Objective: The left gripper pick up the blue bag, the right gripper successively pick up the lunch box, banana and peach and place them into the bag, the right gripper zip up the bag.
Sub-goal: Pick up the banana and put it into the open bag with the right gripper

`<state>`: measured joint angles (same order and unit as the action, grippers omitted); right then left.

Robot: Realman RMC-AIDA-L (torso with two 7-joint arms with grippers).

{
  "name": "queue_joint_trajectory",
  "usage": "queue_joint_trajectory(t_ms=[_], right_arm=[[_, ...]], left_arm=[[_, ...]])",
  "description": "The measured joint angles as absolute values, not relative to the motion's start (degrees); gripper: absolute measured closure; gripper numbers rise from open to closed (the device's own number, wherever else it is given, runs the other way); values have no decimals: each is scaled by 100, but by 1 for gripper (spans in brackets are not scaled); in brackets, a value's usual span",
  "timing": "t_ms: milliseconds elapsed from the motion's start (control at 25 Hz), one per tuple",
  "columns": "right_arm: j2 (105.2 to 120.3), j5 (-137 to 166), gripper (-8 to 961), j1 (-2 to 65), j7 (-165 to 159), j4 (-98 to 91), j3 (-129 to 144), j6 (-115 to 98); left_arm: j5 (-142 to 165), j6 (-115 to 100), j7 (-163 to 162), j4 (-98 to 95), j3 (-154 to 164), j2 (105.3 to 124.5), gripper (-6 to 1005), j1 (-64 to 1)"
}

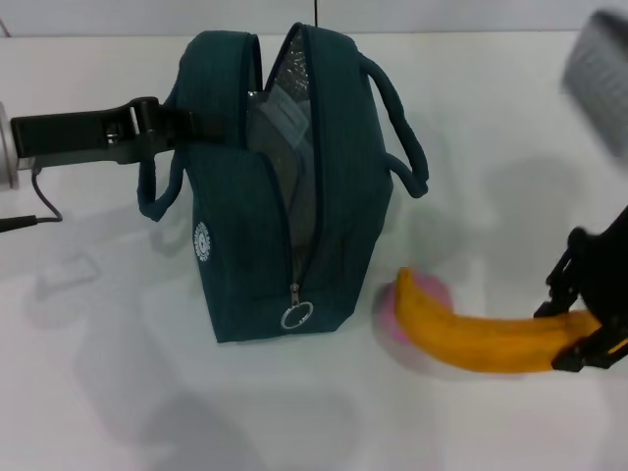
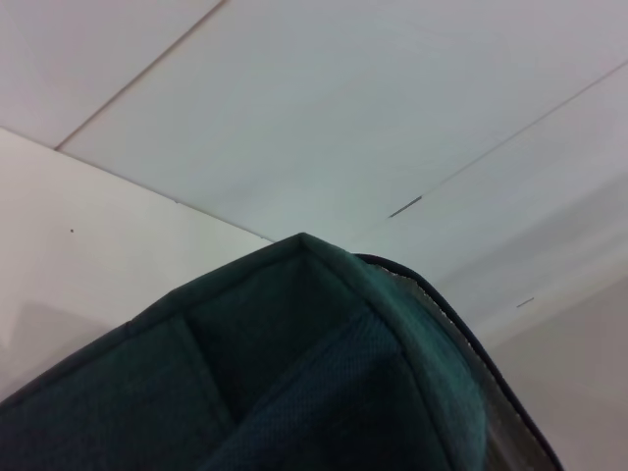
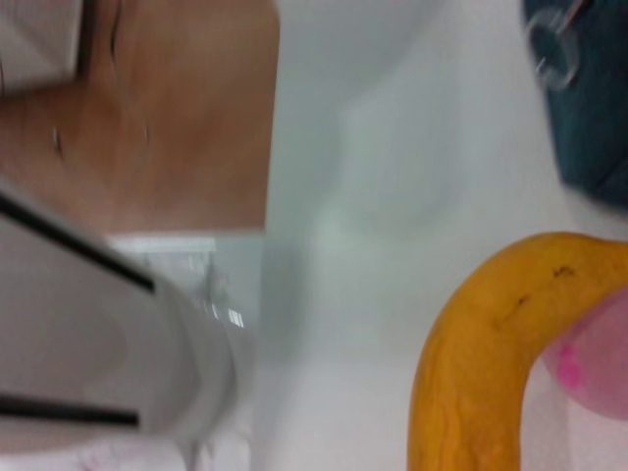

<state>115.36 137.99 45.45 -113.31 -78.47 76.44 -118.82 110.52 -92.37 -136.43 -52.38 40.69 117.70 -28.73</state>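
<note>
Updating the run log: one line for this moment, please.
left pincer: holding blue bag handle, bag unzipped | right pincer: shut on banana | peach: on table beside bag

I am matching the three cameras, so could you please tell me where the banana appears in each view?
Head view: the banana lies low on the right, its far end in the right pincer, its near end over the peach.
Left wrist view: not in it; only the bag shows.
Right wrist view: it curves up the lower right, beside the peach.
Shared landmark: the bag's zip ring, in the head and right wrist views.
</note>
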Motion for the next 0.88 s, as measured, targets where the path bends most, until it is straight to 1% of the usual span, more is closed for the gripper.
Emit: queue_joint_trajectory(t_ms=[120, 320, 560, 680, 880], right_arm=[[11520, 13513, 519, 4380, -11172, -8025, 6812, -12220], [11417, 13402, 524, 4189, -10788, -7967, 5491, -12287], [11410, 12764, 525, 4140, -10655, -7911, 4481, -12234], [11383, 12141, 526, 4132, -10652, -7893, 4067, -12186], [11381, 11219, 526, 3994, -10578, -7875, 3859, -11851]], left_arm=[[11047, -9238, -13642, -5237, 4069, 11768, 969, -2873], [11036, -9237, -13638, -5229, 4077, 11768, 970, -2873], [11002, -9238, -13657, -5238, 4068, 11768, 969, -2874], [10985, -9252, -13639, -5230, 4068, 11770, 969, -2869], [10985, -9302, -13632, -5229, 4076, 11791, 970, -2867]])
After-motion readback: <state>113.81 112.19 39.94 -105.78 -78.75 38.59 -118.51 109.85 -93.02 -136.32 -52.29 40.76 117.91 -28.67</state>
